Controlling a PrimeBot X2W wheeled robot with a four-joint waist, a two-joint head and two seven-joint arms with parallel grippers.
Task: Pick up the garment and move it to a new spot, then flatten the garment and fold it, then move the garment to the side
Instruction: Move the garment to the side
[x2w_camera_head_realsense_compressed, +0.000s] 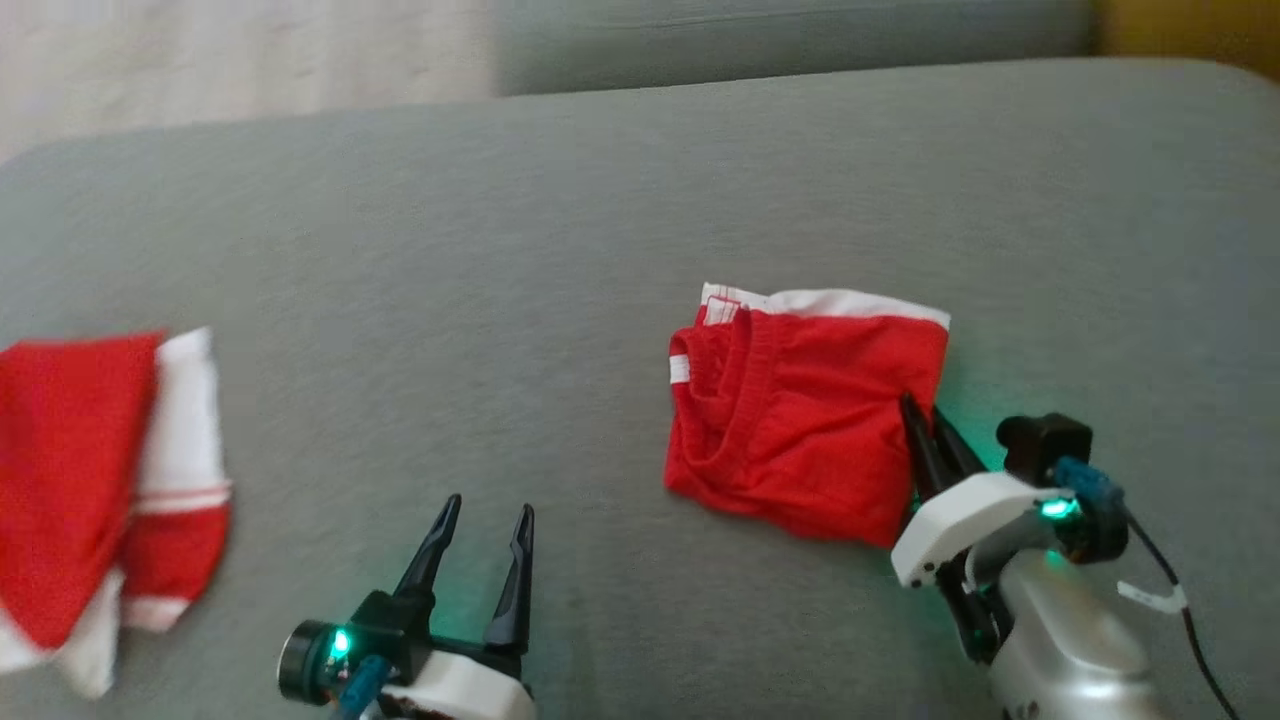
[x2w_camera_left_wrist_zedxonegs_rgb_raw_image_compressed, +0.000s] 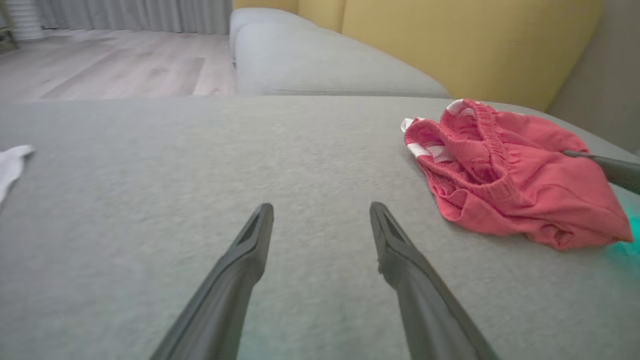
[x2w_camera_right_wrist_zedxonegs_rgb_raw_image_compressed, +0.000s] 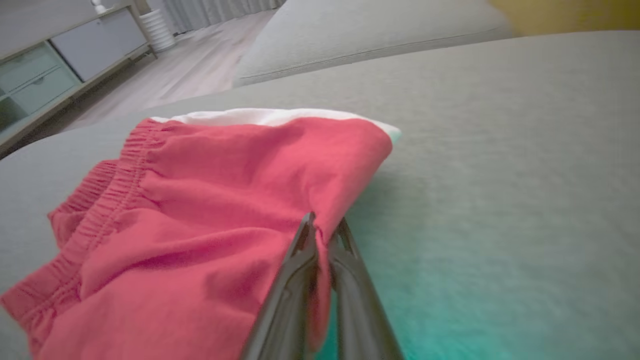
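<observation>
My left hand (x2w_camera_head_realsense_compressed: 490, 503) hovers low over the grey cushion (x2w_camera_head_realsense_compressed: 500, 300) toward its near edge, left of the middle. Its 2 fingers stand wide apart with nothing between them. In my left wrist view that hand (x2w_camera_left_wrist_zedxonegs_rgb_raw_image_compressed: 321, 206) has only bare cushion (x2w_camera_left_wrist_zedxonegs_rgb_raw_image_compressed: 300, 150) ahead of it.

My right hand (x2w_camera_head_realsense_compressed: 920, 405) is further in and well to the right. Its 2 fingers are pressed together on the right edge of the red shorts (x2w_camera_head_realsense_compressed: 790, 420). My right wrist view shows it closely: that hand (x2w_camera_right_wrist_zedxonegs_rgb_raw_image_compressed: 326, 220) has a fold of the shorts (x2w_camera_right_wrist_zedxonegs_rgb_raw_image_compressed: 200, 200) pinched between the fingertips. A green glow from my wrist light falls on the cushion (x2w_camera_right_wrist_zedxonegs_rgb_raw_image_compressed: 500, 150) beside it.

The shorts lie folded right of the cushion's middle, with the gathered waistband to the left and a white strip along their far edge. In my left wrist view the shorts (x2w_camera_left_wrist_zedxonegs_rgb_raw_image_compressed: 515, 170) sit ahead and to the right.

A second cloth (x2w_camera_head_realsense_compressed: 80, 470), red and white, lies well apart toward the cushion's left side.

Beyond the far edge is another grey cushion (x2w_camera_head_realsense_compressed: 780, 40), with pale floor (x2w_camera_head_realsense_compressed: 200, 60) to its left. Behind that cushion stands a yellow backrest (x2w_camera_left_wrist_zedxonegs_rgb_raw_image_compressed: 450, 40).
</observation>
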